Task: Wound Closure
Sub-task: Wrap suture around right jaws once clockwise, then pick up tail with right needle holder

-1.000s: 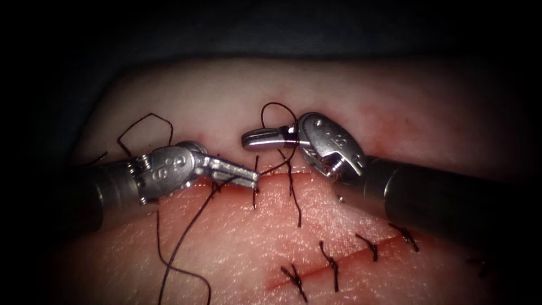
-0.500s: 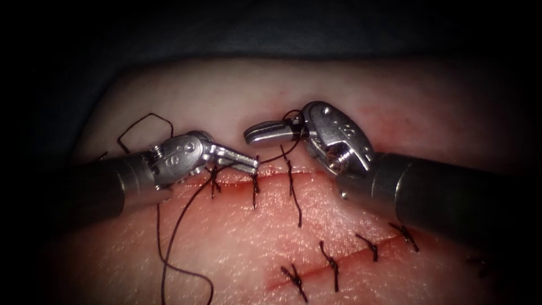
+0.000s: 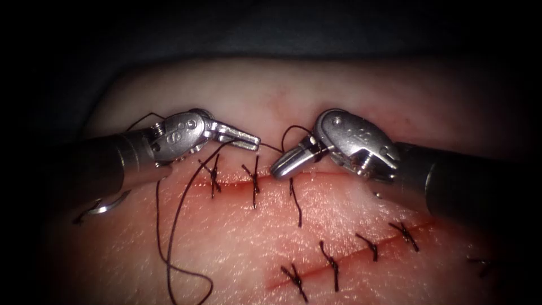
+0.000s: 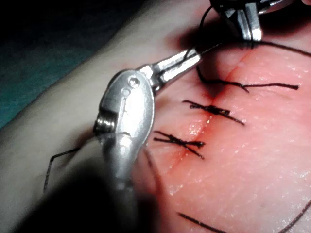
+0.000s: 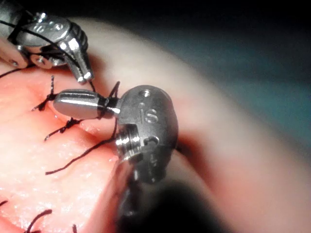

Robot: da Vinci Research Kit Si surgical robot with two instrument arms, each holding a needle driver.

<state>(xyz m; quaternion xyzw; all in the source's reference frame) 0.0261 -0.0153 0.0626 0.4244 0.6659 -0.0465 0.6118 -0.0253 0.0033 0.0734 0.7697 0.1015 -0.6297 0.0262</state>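
On the tissue [image 3: 237, 243] the upper cut [image 3: 231, 183] runs across with two tied stitches. My left tool [image 3: 254, 141] [image 4: 193, 56] hovers just above the cut, jaws shut on the dark thread [image 3: 175, 226], which trails down in a long loop. My right tool [image 3: 278, 169] [image 5: 60, 102] points down at the cut beside the third stitch, jaws shut, with a loop of thread wound around them near the hinge. The curved needle [image 3: 104, 207] lies free on the tissue left of the cut, under the left shaft, held by neither tool.
A second, lower cut [image 3: 350, 260] carries several tied stitches with short cut ends. A loose tail of thread [image 3: 297, 212] hangs below the third stitch. Dark cloth surrounds the tissue at the back.
The left tool rose away from the cut with the thread, uncovering the needle. The right tool's jaws swung down and right to the cut, its thread loop drawn smaller.
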